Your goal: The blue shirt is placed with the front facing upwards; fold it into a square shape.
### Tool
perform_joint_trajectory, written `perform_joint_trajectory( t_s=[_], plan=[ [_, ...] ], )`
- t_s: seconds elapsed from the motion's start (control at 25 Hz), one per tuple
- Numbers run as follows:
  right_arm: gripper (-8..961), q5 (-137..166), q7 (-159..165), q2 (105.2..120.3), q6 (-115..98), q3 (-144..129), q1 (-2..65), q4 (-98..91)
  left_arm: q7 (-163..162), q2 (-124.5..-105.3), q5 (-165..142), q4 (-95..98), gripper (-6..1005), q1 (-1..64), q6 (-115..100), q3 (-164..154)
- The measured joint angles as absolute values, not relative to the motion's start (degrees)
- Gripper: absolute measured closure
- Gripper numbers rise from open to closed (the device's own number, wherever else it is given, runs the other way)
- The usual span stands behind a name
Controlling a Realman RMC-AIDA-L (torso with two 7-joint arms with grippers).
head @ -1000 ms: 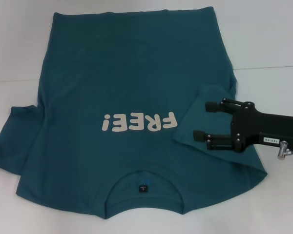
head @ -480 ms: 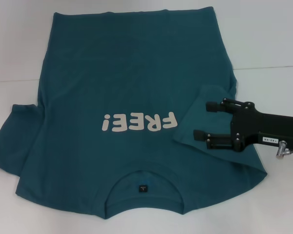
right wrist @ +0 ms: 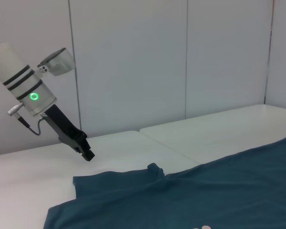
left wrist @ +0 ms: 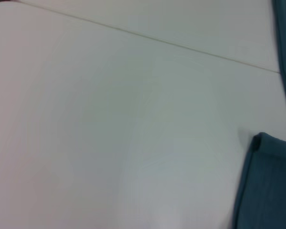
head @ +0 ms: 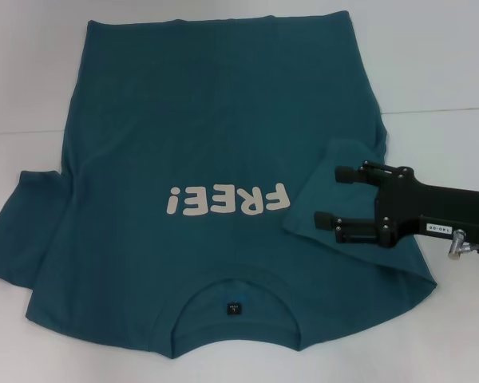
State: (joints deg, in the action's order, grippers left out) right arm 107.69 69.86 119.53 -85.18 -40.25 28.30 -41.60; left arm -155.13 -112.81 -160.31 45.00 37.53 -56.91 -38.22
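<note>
Right hand [head: 329,196] fingers apart over folded right sleeve of blue shirt [head: 207,144] (front up) near counter [head: 447,72] right edge; left hand [right wrist: 86,152] hovers by the left sleeve, fingers seemingly together.

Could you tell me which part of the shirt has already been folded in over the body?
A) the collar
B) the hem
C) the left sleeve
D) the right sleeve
D: the right sleeve lies folded in over the shirt under the open right gripper, while the left sleeve is spread flat and the left gripper hangs beyond it.
</note>
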Motion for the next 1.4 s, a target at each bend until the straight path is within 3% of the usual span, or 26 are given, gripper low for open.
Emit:
perform_joint_trajectory(
  t_s=[0.32,0.48,0.76,1.04,1.4],
  plan=[
    [38,107.63,69.73,119.53,-85.12,-40.22,28.54,-40.98,-155.28,-112.95,-160.0,45.12,951,38.63,-60.69,-38.25],
    [38,107.63,69.11,119.53,-84.55,-40.21,28.56,-40.81,-155.38,-113.37,-160.0,46.25,861,38.84,-61.86,-38.2],
    [37,107.63,68.95,119.53,-84.38,-40.25,28.56,-40.76,-155.3,-116.2,-160.13,54.1,725,37.09,-63.51,-38.63],
    [37,107.64,68.87,119.53,-84.3,-40.24,28.49,-40.76,-155.98,-116.08,-160.1,54.85,606,37.51,-67.17,-38.34],
    [37,107.58,68.82,119.53,-84.28,-40.26,28.46,-40.41,-155.22,-116.06,-160.55,56.4,180,36.75,-68.18,-42.91]
  ],
)
